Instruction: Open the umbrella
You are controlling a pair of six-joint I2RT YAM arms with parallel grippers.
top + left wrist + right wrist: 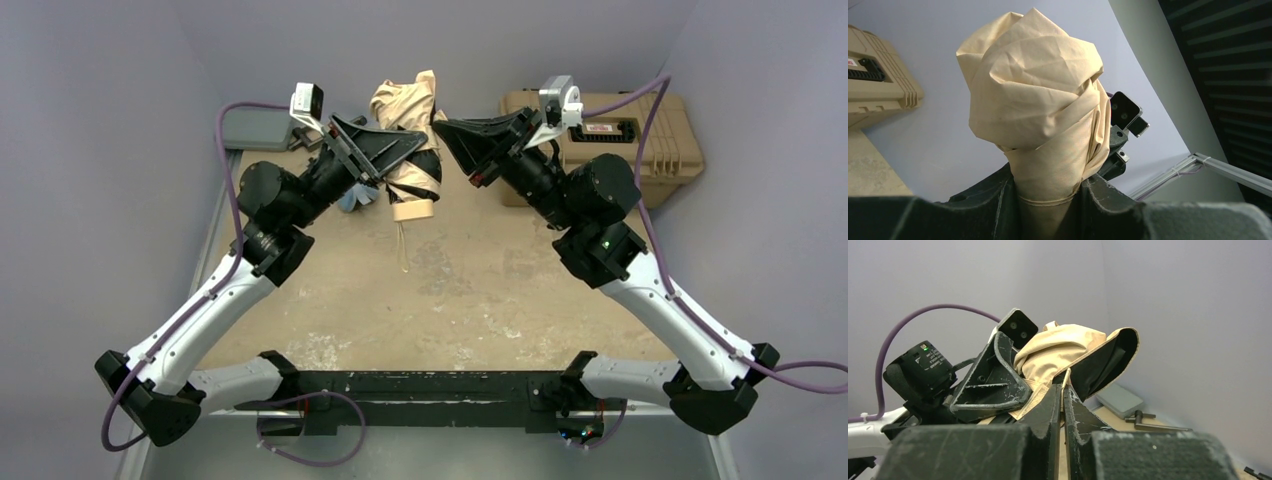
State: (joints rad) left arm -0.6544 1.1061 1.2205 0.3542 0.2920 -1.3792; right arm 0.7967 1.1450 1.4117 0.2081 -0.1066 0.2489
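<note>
Above the far middle of the surface, the umbrella is held off it, folded into a crumpled tan bundle with its cream handle at the near end. The left claw is clamped around the bundle's narrow neck. The right claw is nearly closed, pinching a thin edge of canopy. Opening looks barely begun; the next move likely calls for drawing the claws apart to spread the fabric. Shaft and runner are hidden under cloth. A tan toolbox sits beyond.
</note>
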